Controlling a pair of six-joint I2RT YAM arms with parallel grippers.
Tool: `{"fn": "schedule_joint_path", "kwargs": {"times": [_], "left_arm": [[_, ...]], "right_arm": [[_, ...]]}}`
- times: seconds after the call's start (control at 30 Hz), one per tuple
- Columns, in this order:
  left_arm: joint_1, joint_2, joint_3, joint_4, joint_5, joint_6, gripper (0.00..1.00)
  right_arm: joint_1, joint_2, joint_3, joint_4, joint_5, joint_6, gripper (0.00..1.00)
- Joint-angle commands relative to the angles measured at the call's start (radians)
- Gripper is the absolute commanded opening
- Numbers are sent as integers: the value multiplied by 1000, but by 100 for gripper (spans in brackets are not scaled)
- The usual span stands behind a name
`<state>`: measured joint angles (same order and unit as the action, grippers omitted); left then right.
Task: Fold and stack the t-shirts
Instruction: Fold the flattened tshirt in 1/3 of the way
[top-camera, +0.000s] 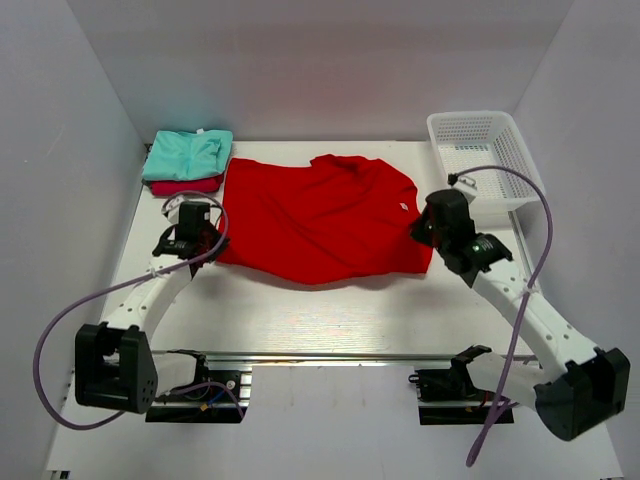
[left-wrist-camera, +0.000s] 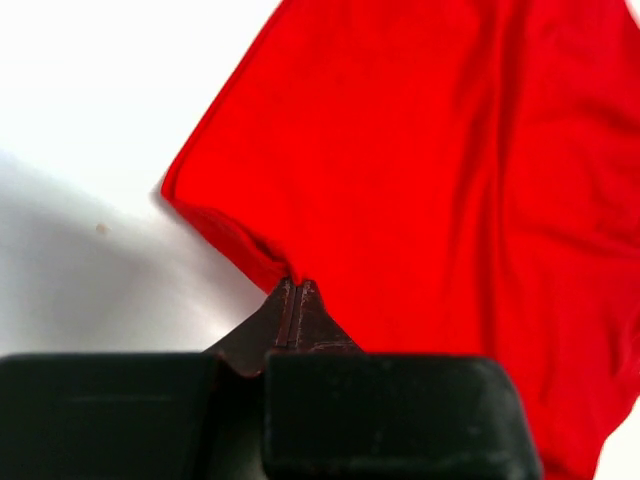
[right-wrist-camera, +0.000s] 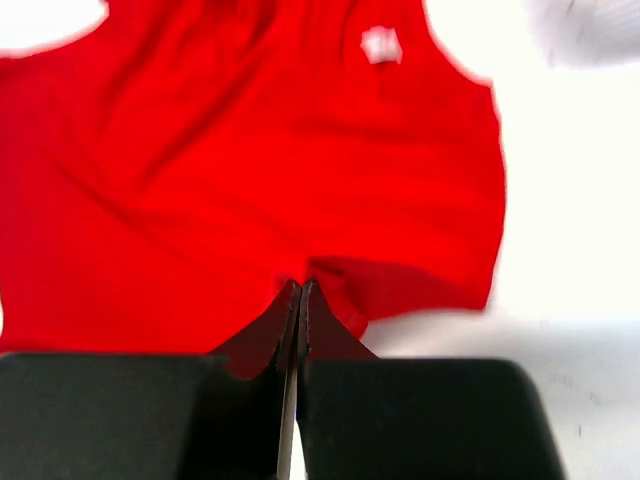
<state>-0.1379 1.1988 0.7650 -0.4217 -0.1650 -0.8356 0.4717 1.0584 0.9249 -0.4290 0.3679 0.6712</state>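
Left end effector (left-wrist-camera: 297, 286) and right end effector (right-wrist-camera: 302, 286) pinch red t-shirt (top-camera: 320, 215), spread lengthwise left-right.

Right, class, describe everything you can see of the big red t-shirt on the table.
The red t-shirt is plain, bright red soft cloth with short sleeves, a round neck and a small white label. It lies spread out, unfolded and slightly wrinkled, on the white table, neck toward the right side. The left gripper and the right gripper each pinch its edge, one at each side.
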Motion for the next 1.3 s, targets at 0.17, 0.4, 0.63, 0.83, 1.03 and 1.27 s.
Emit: {"fn": "schedule_joint_path", "kwargs": {"times": [0.17,0.4,0.63,0.83,1.03,1.27], "left_arm": [[58,125,137,9,-42,-42,0],[99,194,220,55,-44,-8,0],[100,335,333,86,-10,50,0],[100,432,413,107,-10,98,0],[100,607,571,17,13,127,0],[100,731,667,-3,-24,127,0]], "right_arm": [[-68,187,179,84,109,-87,0],[-126,288,253,145,94,-154,0],[-179,405,316,188,17,-185,0],[-215,531,403,208,-15,-222,0],[-232,731,587,138,-17,-237,0],[-252,948,755,182,-73,-298,0]]}}
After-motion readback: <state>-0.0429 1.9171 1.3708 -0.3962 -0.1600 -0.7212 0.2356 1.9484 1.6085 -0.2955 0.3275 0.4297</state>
